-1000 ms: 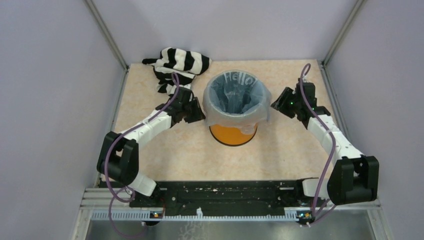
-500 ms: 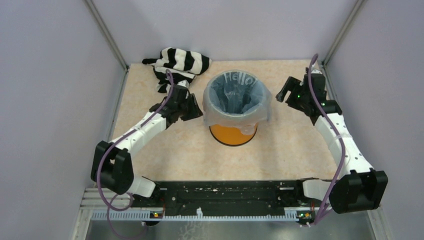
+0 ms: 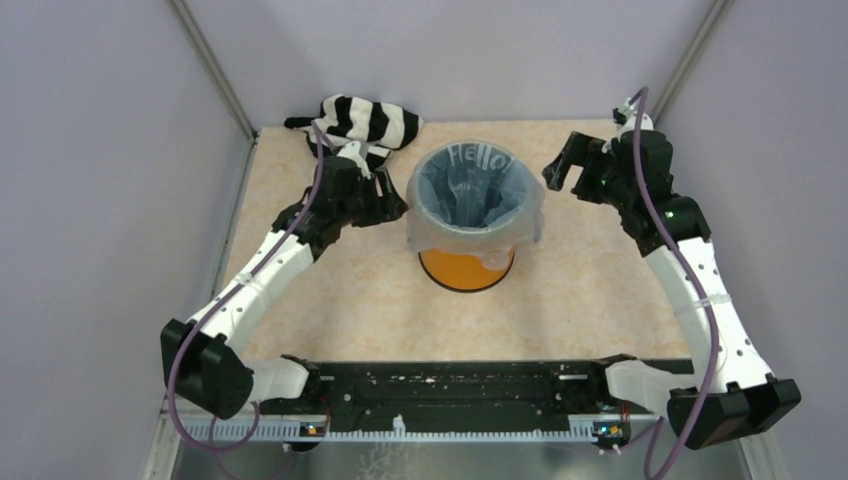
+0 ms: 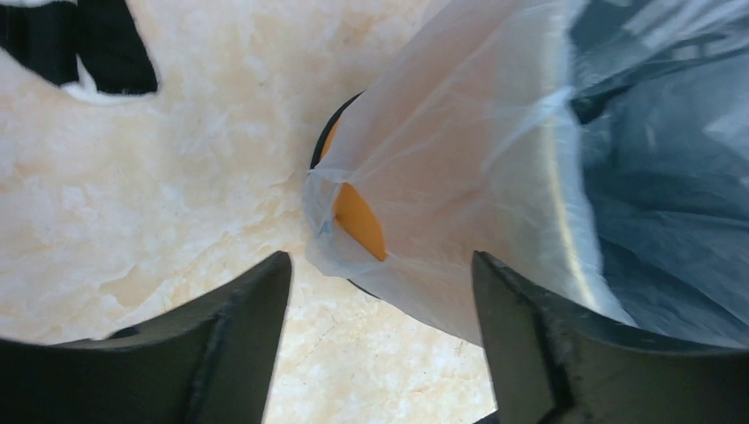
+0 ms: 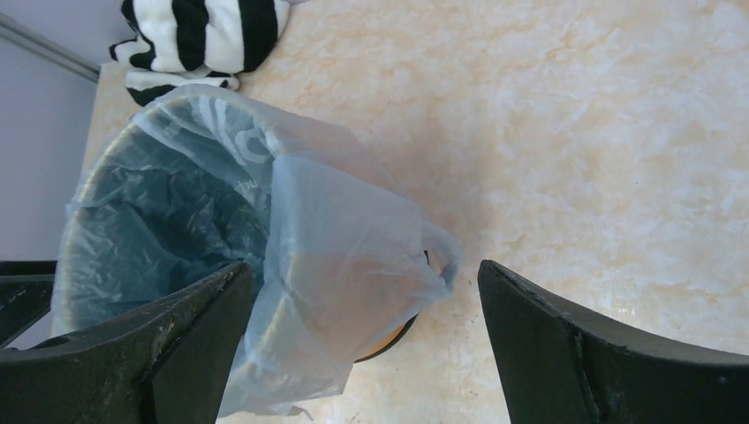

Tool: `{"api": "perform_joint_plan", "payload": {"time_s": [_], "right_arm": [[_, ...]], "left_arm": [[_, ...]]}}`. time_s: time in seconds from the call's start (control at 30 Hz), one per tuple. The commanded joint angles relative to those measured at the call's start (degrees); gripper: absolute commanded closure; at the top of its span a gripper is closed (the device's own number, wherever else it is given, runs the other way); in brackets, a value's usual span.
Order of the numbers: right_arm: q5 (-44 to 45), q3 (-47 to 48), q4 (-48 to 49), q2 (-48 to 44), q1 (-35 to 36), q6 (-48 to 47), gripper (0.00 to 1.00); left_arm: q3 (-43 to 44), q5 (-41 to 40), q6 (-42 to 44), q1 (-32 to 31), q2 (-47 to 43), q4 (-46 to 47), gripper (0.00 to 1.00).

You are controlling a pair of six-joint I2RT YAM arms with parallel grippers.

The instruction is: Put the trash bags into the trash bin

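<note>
We see the bag (image 3: 476, 188) lining the bin (image 3: 466, 270). Our left pincer (image 3: 393, 203) and right pincer (image 3: 560, 165) flank it, both wide and empty; a striped cloth (image 3: 362, 120) lies beyond the left.

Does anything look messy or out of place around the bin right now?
Nothing spilled. The trash bag lines the trash bin, but its overhang is uneven, with a handle loop dangling loose. A striped cloth lies crumpled at the far left corner of the table.
</note>
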Motion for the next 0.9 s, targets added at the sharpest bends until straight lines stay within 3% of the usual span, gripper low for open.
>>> {"api": "perform_joint_plan", "payload": {"time_s": [0.0,0.1,0.47,0.87], "right_arm": [[-3.39,2.52,-0.01,-5.15,0.21,-0.13,0.01],[-5.23,1.05,1.23,-8.00,0.21,0.89,0.01],[-5.58,-4.00,4.05,-14.83,0.21,3.11,0.01],[-3.79,-5.60,3.32,-17.96,0.21,2.56,0.01]], "left_arm": [[2.97,3.28,3.28,0.12,-5.28,0.25,0.12],[2.98,4.65,4.14,0.12,-8.10,0.27,0.02],[0.25,5.14,7.63,0.08,-16.54,-0.09,0.02],[-2.48,5.28,7.37,0.13,-19.72,-1.08,0.02]]}}
